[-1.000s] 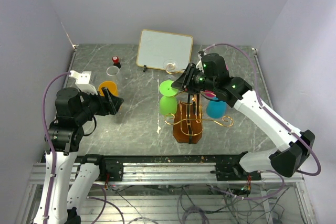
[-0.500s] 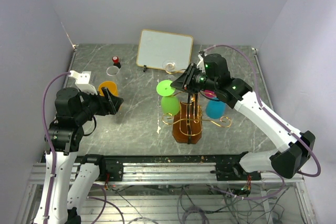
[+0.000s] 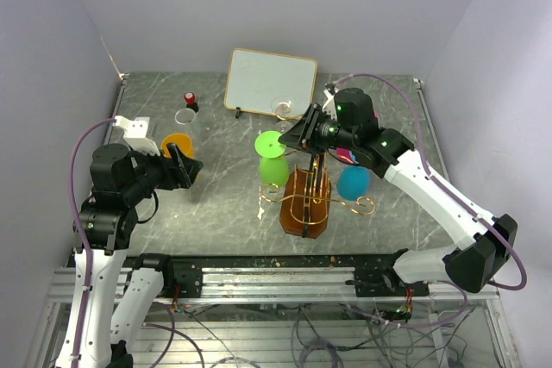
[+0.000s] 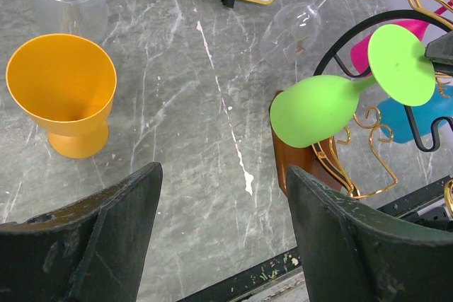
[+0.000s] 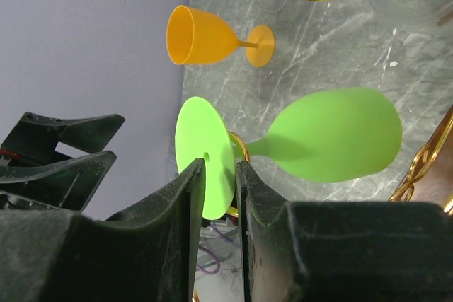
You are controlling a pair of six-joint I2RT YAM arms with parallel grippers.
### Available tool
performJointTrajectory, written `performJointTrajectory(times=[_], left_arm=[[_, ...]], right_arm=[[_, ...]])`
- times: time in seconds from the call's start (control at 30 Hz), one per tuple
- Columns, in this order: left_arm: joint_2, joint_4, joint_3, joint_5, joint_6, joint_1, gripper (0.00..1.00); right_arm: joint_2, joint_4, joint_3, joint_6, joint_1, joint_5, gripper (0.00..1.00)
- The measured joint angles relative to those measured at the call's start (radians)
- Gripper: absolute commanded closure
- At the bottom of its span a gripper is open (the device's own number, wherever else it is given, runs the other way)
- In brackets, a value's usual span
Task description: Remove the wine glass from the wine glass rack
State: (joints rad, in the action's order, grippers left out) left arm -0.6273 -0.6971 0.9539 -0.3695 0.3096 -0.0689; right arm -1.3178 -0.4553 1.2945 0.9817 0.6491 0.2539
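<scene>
The green wine glass (image 3: pixel 274 170) hangs upside down and tilted at the left side of the brown violin-shaped wine glass rack (image 3: pixel 304 206). My right gripper (image 3: pixel 297 137) is part open around the edge of its round foot (image 5: pixel 205 153). A gold wire curl (image 5: pixel 241 148) sits at the stem just behind the foot. The bowl (image 5: pixel 333 136) hangs above the table. The glass also shows in the left wrist view (image 4: pixel 311 111). My left gripper (image 3: pixel 184 165) is open and empty, well left of the rack, its fingers (image 4: pixel 106 238) over bare table.
A blue glass (image 3: pixel 354 183), a pink one (image 3: pixel 348 156) and a clear one (image 4: pixel 294 26) hang on the rack. An orange goblet (image 3: pixel 177 146), a clear cup (image 3: pixel 185 116) and a small red-capped bottle (image 3: pixel 190 99) stand at the left. A white framed board (image 3: pixel 272 82) stands behind.
My right gripper has nudged the green glass slightly left. The rack and the blue glass have shifted a little with it. The left arm has not moved.
</scene>
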Motion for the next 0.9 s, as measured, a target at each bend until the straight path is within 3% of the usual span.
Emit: performJointTrajectory(times=[0.9], left_arm=[[0.0, 0.002, 0.0, -0.001, 0.0, 0.002, 0.19]], right_arm=[[-0.043, -0.027, 0.069, -0.053, 0.0, 0.043, 0.76]])
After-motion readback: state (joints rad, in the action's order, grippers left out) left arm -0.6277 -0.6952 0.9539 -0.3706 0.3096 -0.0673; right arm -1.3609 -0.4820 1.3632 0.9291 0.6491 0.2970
